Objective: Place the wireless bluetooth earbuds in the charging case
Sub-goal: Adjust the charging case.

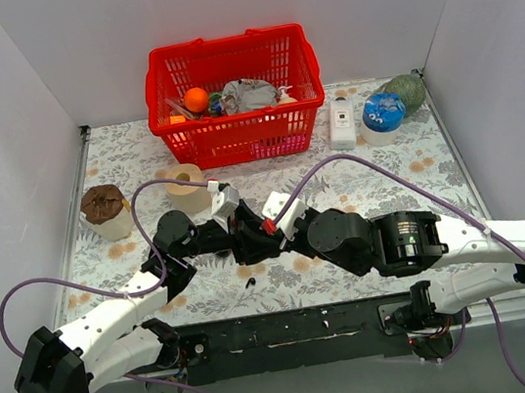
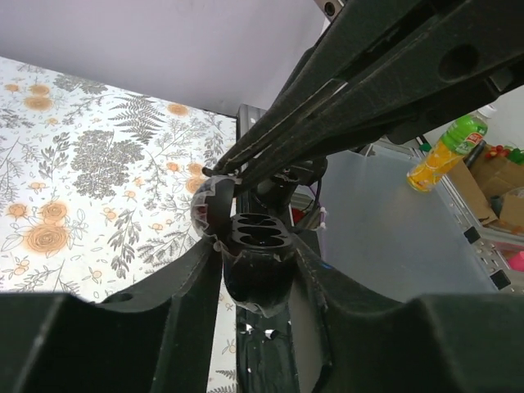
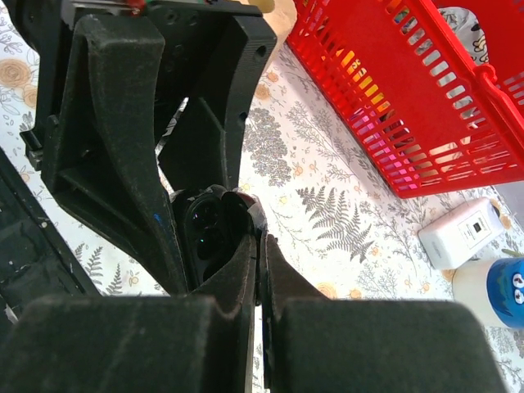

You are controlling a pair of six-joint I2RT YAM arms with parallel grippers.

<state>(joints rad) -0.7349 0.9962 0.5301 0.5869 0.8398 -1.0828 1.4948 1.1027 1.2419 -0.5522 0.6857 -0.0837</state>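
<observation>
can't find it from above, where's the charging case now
Left wrist view: the charging case sits open between the left gripper's fingers, mid-table, on the red basket's near side.

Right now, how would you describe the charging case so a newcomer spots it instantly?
Start at the red basket at the back; just in front, the two arms meet. Between the fingers of the left pincer sits the charging case: a small glossy black oval showing two sockets, unlike the matt fingers around it.
</observation>
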